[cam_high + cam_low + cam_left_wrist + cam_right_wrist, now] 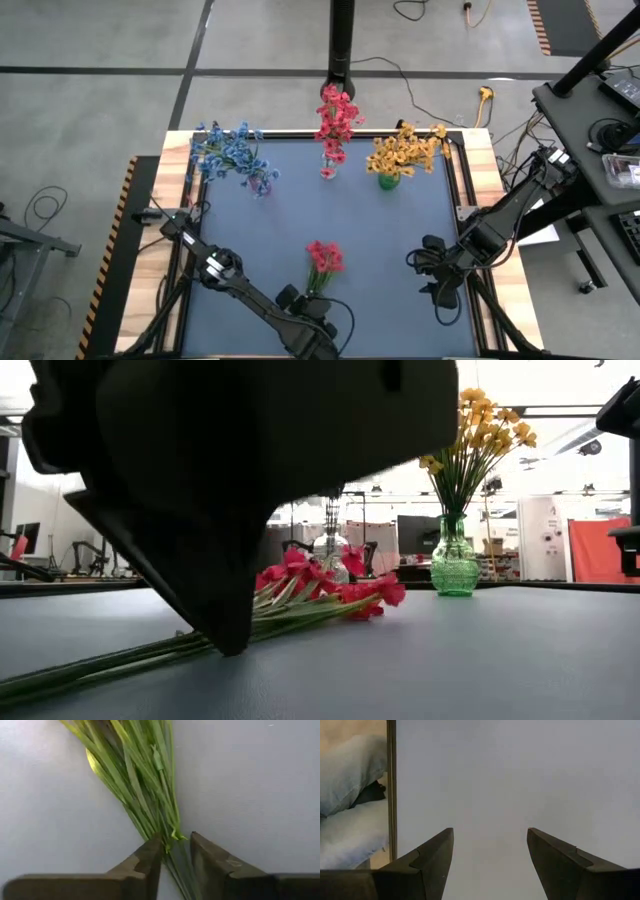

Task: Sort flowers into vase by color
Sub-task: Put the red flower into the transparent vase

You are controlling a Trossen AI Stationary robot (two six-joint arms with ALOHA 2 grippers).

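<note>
At the far left of the dark blue table mat (330, 215) stood a bunch of blue flowers (228, 152). Nearer the front, the left gripper (176, 851) was low over the mat, its two dark fingers (145, 862) pinched close around the thin green stems (145, 780) of a bunch of red flowers (323, 257) that lay flat on the mat. At the far middle, more red flowers (335, 115) stood up in a clear glass vase (329, 168). Next to them, yellow-orange flowers (405, 150) stood in a green glass vase (454, 571). At the right side, the right gripper (490, 851) hung over bare mat with its jaws wide apart, holding nothing.
</note>
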